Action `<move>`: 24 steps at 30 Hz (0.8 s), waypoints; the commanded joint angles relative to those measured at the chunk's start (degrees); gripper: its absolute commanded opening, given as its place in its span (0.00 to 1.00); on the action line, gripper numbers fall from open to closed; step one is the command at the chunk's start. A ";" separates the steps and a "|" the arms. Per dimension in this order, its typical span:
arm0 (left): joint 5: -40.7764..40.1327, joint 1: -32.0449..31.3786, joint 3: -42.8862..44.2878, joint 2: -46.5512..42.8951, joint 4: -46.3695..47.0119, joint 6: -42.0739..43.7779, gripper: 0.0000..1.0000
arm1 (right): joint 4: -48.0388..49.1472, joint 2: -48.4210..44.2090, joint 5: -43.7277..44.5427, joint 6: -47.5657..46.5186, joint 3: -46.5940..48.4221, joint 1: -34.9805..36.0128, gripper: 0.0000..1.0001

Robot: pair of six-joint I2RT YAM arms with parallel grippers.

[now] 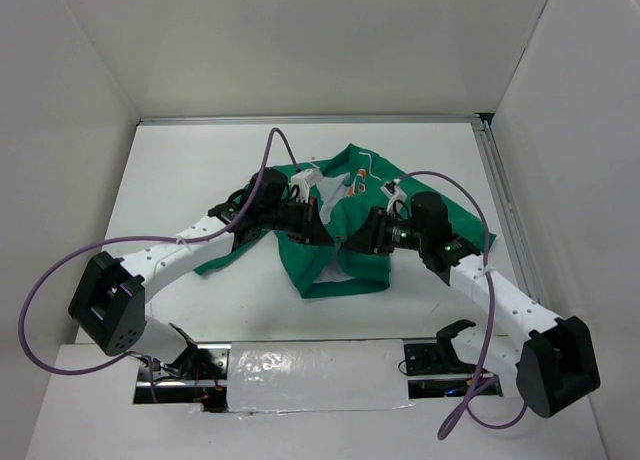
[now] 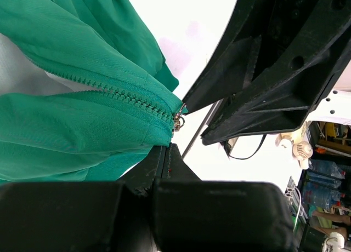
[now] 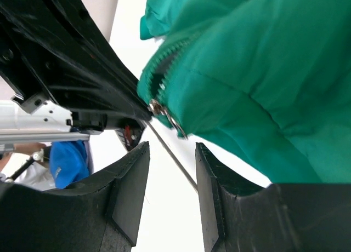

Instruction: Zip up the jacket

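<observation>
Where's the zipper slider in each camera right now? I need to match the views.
Top external: just a small glint, between the two gripper tips.
Left wrist: zipper slider at centre, where the teeth end.
Right wrist: left of centre, above the open right claw.
Shared landmark: the green jacket.

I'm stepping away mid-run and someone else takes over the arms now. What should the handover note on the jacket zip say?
Left gripper: shut on the jacket at its bottom hem, beside the zipper slider.
Right gripper: open, holding nothing, just short of the pull tab.
Done: both rows of teeth meet in the slider, which sits at the bottom end.
Right: grip the pull tab and run the slider up to close the front.
</observation>
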 commanded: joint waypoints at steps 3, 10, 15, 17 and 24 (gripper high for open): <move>1.70 0.17 2.57 -0.45 2.51 -1.34 0.00 | 8.01 2.49 -1.93 1.61 1.69 1.21 0.46; 0.82 0.25 2.48 -1.06 2.42 -1.60 0.00 | 8.62 4.52 -2.90 1.61 3.18 1.82 0.44; -0.59 0.25 2.66 -0.89 1.89 -2.13 0.00 | 7.75 3.11 -2.37 2.49 2.92 2.44 0.41; -0.77 0.25 2.48 -0.98 2.15 -2.31 0.00 | 6.79 2.94 -2.37 2.75 3.10 2.70 0.41; -1.03 0.25 2.22 -1.42 2.33 -2.31 0.00 | 6.16 2.85 -0.97 4.07 2.92 3.40 0.38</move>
